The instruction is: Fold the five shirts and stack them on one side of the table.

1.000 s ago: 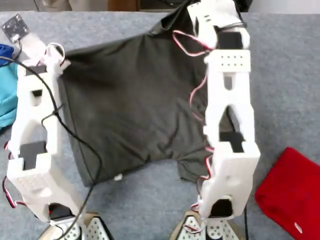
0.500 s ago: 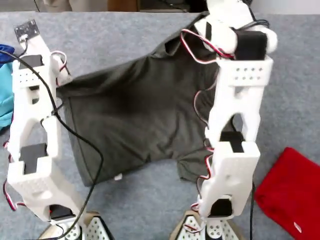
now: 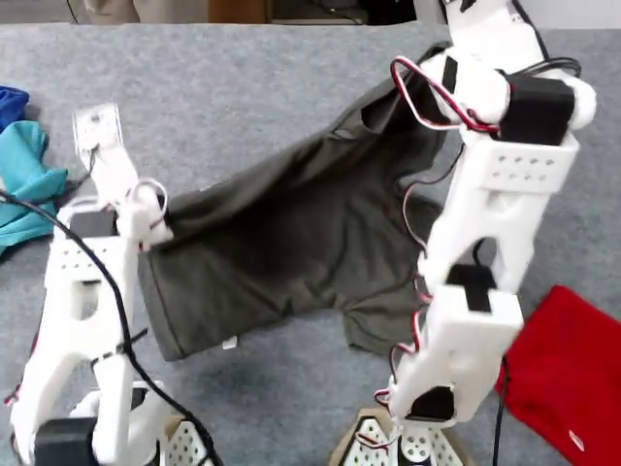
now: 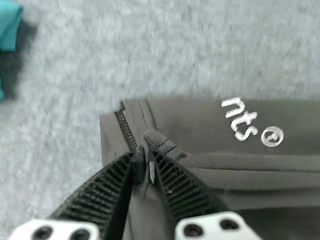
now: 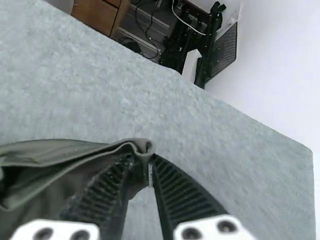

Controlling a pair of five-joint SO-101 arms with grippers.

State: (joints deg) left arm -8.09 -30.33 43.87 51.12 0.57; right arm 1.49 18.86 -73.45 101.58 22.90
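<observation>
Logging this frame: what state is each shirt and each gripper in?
dark shirt: unfolded, pinched at two edges, partly lifted.
left gripper: jaws shut on the dark shirt's hem corner.
right gripper: jaws shut on the dark shirt's far edge.
red shirt: lying untouched, looks folded.
teal shirt: crumpled, not folded.
blue shirt: cut off by the frame, state unclear.

In the high view the dark shirt (image 3: 291, 233) stretches across the centre and bars the way between the left arm (image 3: 82, 320) and the right arm (image 3: 485, 243). A gripper could pass over the grey table (image 3: 243, 87) along the upper left and middle. A teal shirt (image 3: 24, 184) crowds the left edge, a red shirt (image 3: 568, 369) the lower right corner.
</observation>
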